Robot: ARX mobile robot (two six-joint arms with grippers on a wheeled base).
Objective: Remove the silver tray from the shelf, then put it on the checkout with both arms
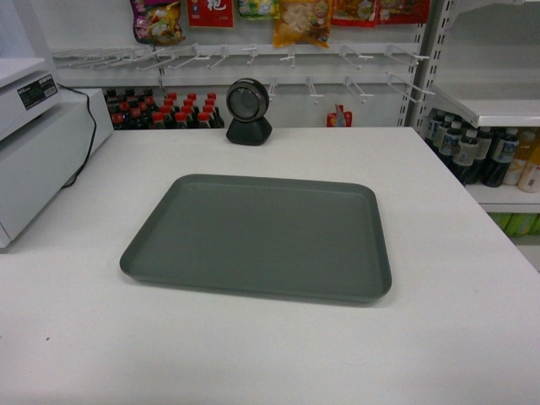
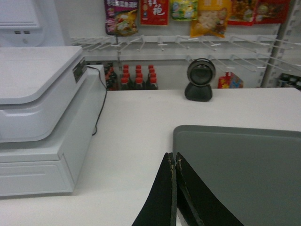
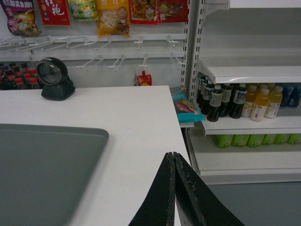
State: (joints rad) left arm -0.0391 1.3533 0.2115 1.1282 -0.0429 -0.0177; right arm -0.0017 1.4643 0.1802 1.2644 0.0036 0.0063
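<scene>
The checkout (image 1: 439, 278) is one wide white counter, and on it lies flat my one silver tray (image 1: 261, 236), already off the shelf. I judge it stiff, light and smooth; the low rim at its short ends is the place to take hold. My left gripper (image 2: 175, 162) and right gripper (image 3: 174, 157), two in all, are pressed closed, empty.

Grey-green silver tray (image 1: 261, 240) on white checkout (image 1: 439, 211); black scanner (image 1: 248, 111).
</scene>
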